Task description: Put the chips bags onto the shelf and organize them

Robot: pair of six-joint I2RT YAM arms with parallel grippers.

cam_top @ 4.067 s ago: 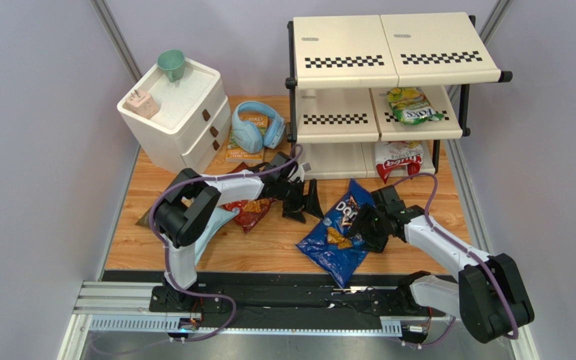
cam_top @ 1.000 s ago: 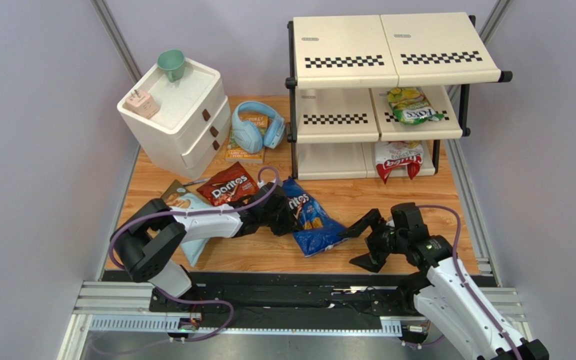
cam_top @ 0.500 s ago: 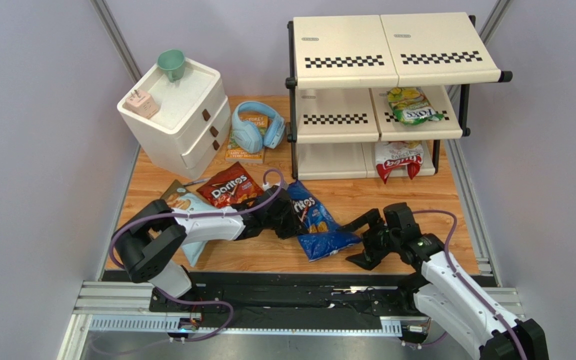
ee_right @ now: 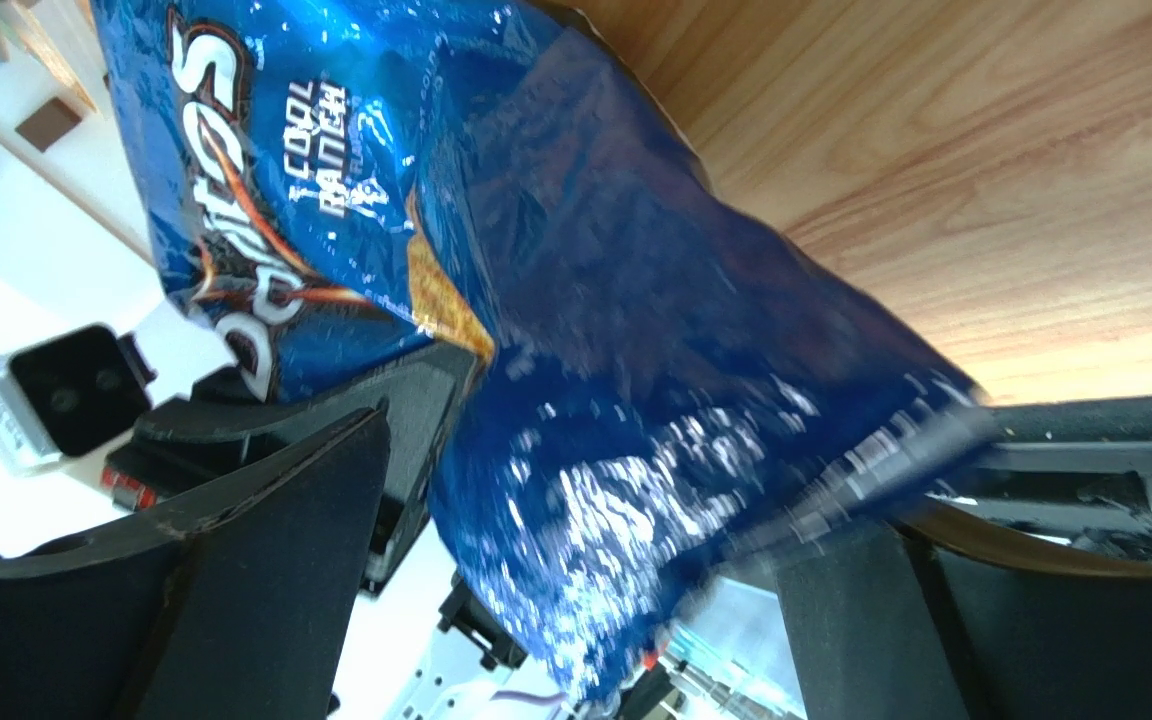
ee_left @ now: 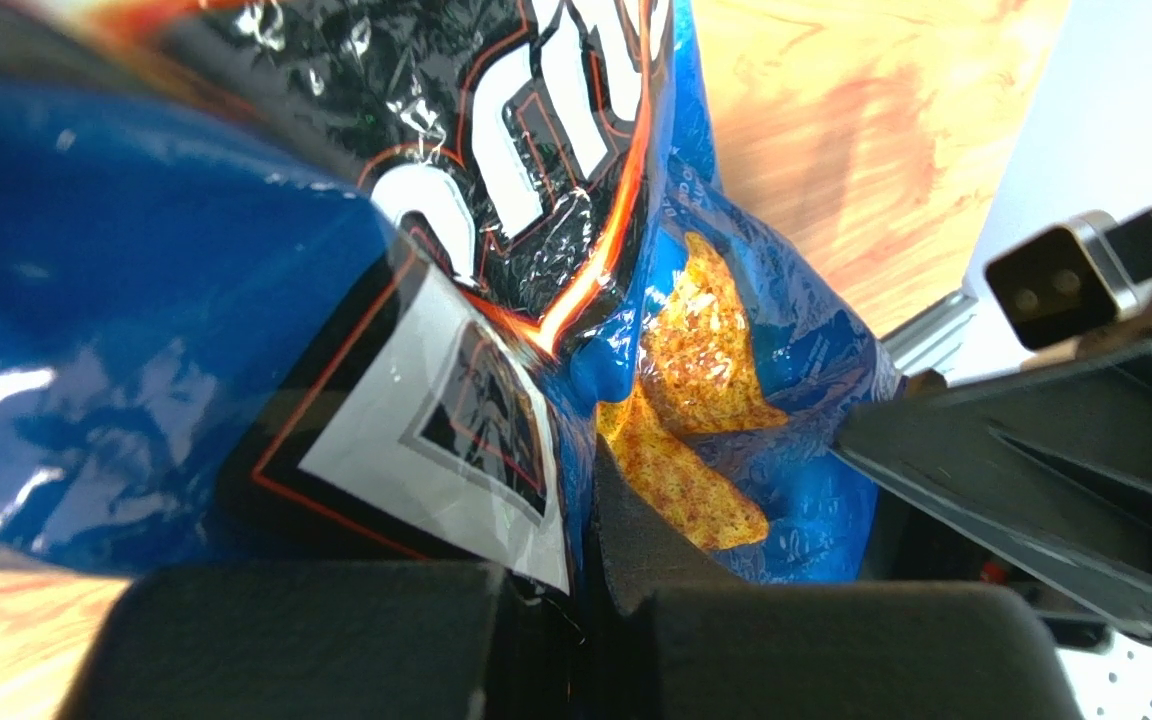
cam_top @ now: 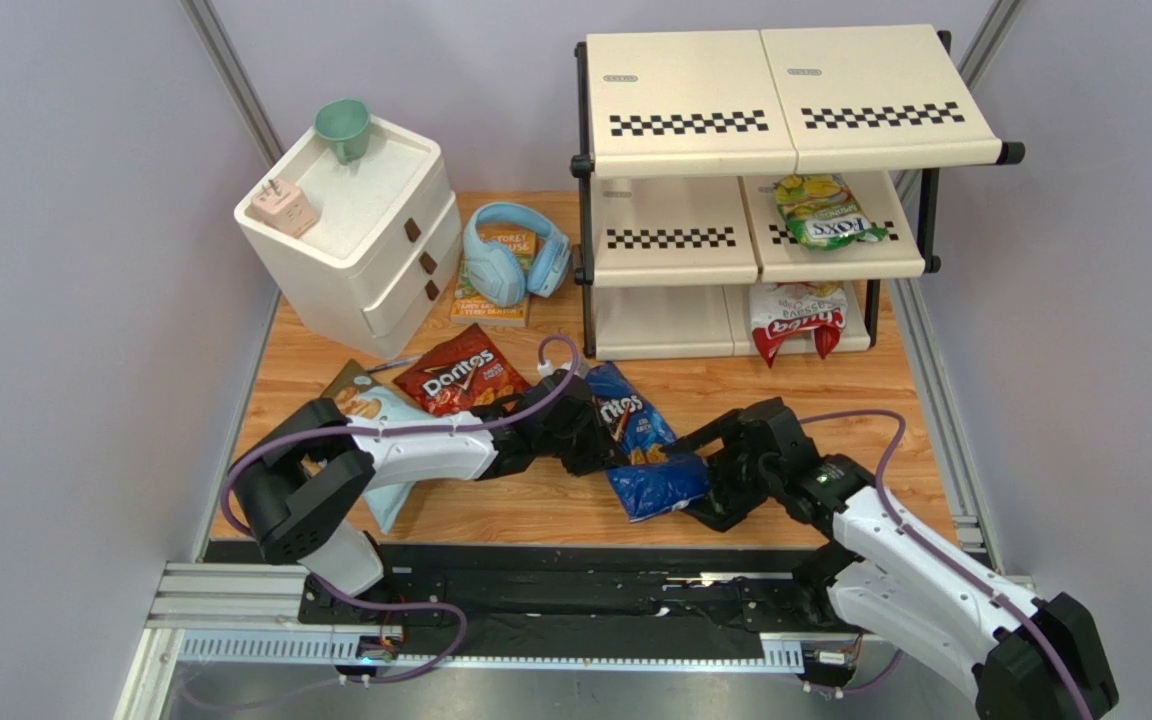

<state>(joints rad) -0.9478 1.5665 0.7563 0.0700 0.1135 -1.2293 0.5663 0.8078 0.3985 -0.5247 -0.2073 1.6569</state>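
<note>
The left fingers are clamped on the crinkly blue foil Doritos bag; the right fingers, spread wide around its end, should close squarely.

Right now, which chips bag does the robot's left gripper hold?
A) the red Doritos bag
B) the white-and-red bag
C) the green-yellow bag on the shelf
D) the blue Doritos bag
D: in the left wrist view the left gripper is shut on the blue Doritos bag, with the foil pinched between its fingers.
</note>
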